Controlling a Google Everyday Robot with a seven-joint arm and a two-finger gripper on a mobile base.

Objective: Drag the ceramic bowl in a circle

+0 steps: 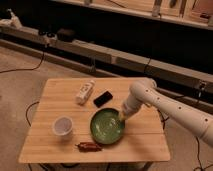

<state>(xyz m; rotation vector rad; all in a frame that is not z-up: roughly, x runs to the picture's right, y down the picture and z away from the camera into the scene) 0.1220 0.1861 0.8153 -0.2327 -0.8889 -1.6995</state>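
1. The bowl (107, 126) sits on the wooden worktop (60, 97), toward the front and a little right of the middle. It is green with pale swirls inside.
2. The pincer (121, 116) comes down at the bowl's upper right rim, at the end of a white arm (165, 105) that reaches in from the right.
3. Its fingers are together at the rim. Whether they pinch the rim or only press on it, I cannot tell.
4. A white cup (62, 126) stands left of the bowl, near but apart.
5. A reddish-brown oblong thing (88, 146) lies just in front of the bowl's left edge.
6. A white bottle (85, 92) lies on its side toward the back.
7. A black phone (103, 98) lies beside the bottle, just behind the bowl.
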